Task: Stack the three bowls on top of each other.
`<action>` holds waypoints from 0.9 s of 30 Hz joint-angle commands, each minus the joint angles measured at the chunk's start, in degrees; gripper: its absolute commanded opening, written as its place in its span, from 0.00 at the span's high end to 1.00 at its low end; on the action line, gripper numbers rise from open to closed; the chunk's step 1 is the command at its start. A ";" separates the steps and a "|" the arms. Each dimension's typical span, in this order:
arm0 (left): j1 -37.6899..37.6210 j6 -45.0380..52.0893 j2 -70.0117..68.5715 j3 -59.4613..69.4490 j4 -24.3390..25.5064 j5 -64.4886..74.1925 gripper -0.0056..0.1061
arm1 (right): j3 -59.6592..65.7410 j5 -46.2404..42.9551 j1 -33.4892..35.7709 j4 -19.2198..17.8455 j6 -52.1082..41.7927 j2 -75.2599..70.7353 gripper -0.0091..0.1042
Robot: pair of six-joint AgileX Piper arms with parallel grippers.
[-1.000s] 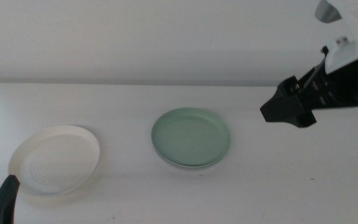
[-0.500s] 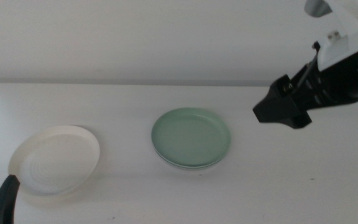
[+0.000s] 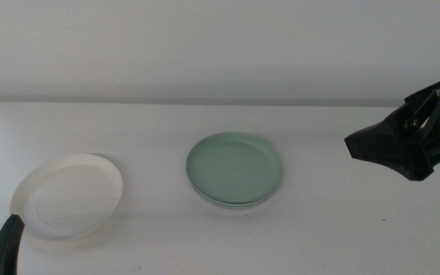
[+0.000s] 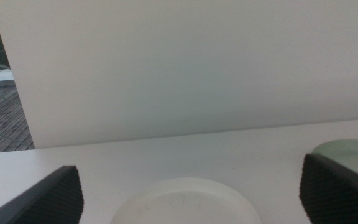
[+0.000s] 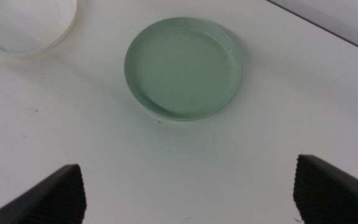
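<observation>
The mint green bowl (image 3: pixel 235 169) is sitting near the middle of the white counter (image 3: pixel 342 221), and beneath its rim a paler edge is showing — another bowl seems to be lying under it, though its colour cannot be made out. Well apart from it, toward the left side of the counter, the cream-white bowl (image 3: pixel 69 195) is resting alone with its concentric ridges facing up.

The right pincer (image 3: pixel 373 145) is hanging above the counter on the right side, clear of the green bowl and touching nothing. In its own wrist view, its jaws are standing wide apart at the two lower corners, with the mint green bowl (image 5: pixel 183 67) lying between and beyond them and part of the cream-white bowl (image 5: pixel 28 26) showing at a far corner.

The left pincer (image 3: pixel 2 246) is waiting low at the counter's near left corner, just beside the cream-white bowl. Its jaws are also spread wide — holding nothing — with the cream-white bowl (image 4: pixel 185 202) lying between them in the left wrist view.
</observation>
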 commanded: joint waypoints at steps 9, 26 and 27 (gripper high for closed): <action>-0.05 0.01 2.36 -3.75 -0.33 5.46 0.11 | 0.26 -1.11 0.04 -0.16 -0.49 -0.55 0.14; 0.62 8.28 54.79 -49.23 -5.96 54.69 0.11 | 0.26 -1.11 0.04 -0.02 -0.49 -0.55 0.14; 0.62 9.74 57.03 -49.23 -6.79 54.26 0.11 | 0.26 -1.11 0.04 -0.02 -0.49 -0.55 0.14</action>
